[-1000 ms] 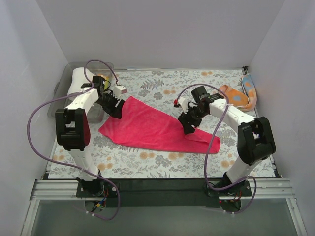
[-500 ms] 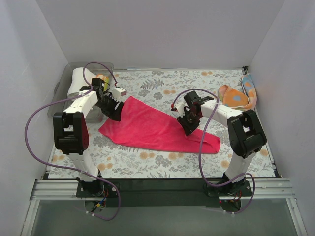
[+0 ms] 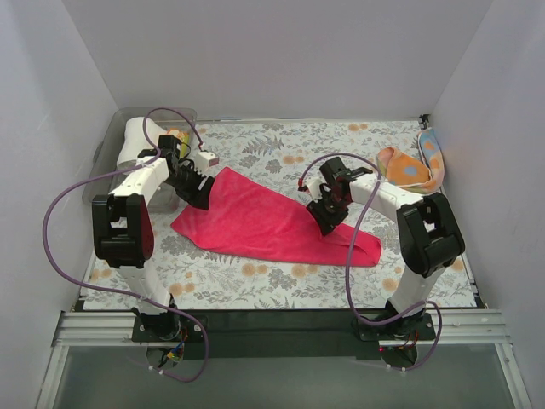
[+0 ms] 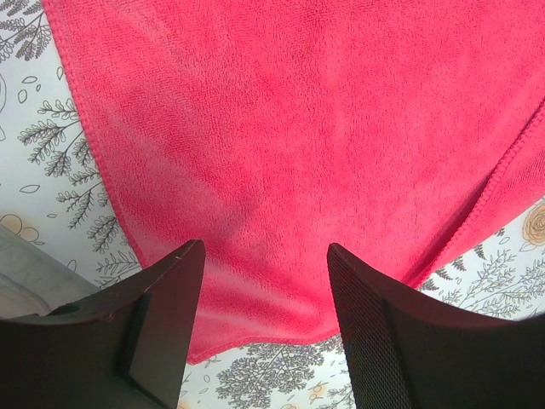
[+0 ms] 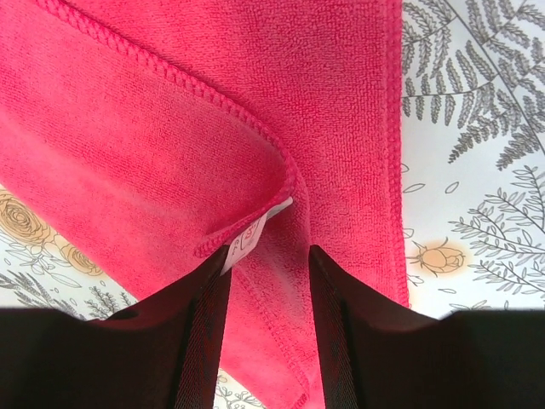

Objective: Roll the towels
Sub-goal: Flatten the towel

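Magenta towel point(image 3: 272, 223), long axis far-left to near-right: left fingers point(image 4: 162, 315) spread over far end, right fingers point(image 5: 204, 332) slightly parted astride near fold, both empty.

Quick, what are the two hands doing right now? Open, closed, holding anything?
Left hand: open above the towel, holding nothing.
Right hand: open, straddling a fold of the towel.
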Robot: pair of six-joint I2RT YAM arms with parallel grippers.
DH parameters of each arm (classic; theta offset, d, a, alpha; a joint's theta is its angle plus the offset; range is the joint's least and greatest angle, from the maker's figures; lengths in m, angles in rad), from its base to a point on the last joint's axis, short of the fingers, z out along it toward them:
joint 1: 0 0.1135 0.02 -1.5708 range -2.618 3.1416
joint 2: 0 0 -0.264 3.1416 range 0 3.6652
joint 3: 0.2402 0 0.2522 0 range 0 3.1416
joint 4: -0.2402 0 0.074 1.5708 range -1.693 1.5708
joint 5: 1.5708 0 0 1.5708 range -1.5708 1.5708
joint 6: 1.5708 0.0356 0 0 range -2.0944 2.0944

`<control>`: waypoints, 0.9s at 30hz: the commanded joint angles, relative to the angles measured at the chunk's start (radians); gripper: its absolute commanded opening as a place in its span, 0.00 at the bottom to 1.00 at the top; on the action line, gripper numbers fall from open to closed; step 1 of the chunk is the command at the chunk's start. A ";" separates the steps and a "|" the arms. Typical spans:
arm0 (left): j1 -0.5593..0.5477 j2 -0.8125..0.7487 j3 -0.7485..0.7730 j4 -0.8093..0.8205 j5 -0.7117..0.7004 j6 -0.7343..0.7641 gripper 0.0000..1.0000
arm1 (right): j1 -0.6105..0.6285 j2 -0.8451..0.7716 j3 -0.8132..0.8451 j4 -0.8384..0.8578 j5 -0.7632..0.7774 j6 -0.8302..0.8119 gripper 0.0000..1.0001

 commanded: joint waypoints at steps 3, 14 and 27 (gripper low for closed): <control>0.003 -0.079 -0.021 0.000 -0.009 -0.004 0.56 | 0.004 -0.107 0.006 -0.010 0.026 0.048 0.41; 0.003 -0.087 -0.037 0.007 -0.009 -0.004 0.56 | 0.031 -0.085 -0.020 0.001 -0.043 0.139 0.35; 0.003 -0.078 -0.029 0.007 -0.012 -0.004 0.56 | 0.042 0.004 -0.028 0.027 -0.009 0.163 0.26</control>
